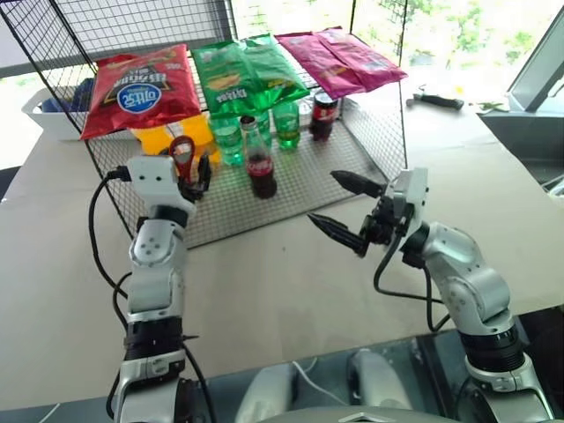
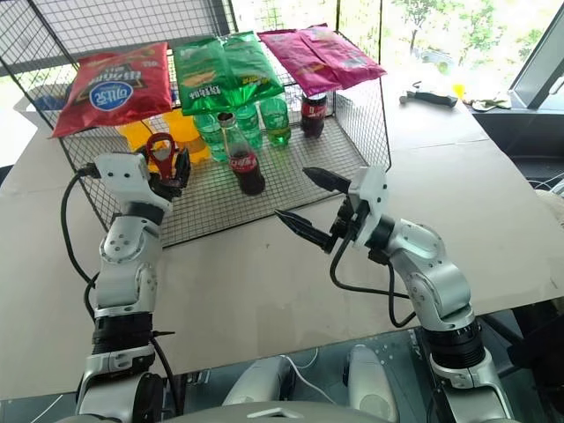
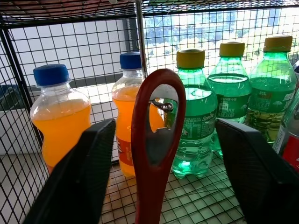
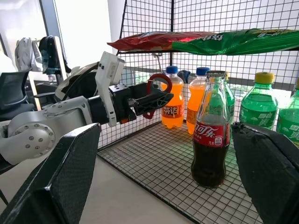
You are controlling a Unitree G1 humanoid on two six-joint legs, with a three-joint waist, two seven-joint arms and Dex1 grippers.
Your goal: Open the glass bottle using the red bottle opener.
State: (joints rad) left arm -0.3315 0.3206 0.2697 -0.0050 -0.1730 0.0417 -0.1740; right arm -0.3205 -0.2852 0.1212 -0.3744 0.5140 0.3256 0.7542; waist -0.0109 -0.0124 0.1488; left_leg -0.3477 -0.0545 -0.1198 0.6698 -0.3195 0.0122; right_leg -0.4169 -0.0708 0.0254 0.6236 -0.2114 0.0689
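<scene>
**Left gripper closes on the opener, right gripper is spread before the bottle**

Left gripper has the red bottle opener hanging upright between its fingers, ring head on top. In the left wrist view both fingers stand apart from the handle, so it is not yet clamped. Right gripper is spread wide and empty, just in front of the wire rack.

The glass bottle stands upright on the rack floor, near its front edge, cap on. I judge it rigid, smooth, slippery and breakable, also tall and narrow, so it tips easily. The body at the red label seems the best place to hold it.

Behind it on the rack stand the green soda bottles, the orange drink bottles and the dark plastic cola bottle. Snack bags lie on the rack top, leaving little room above the cap.
</scene>
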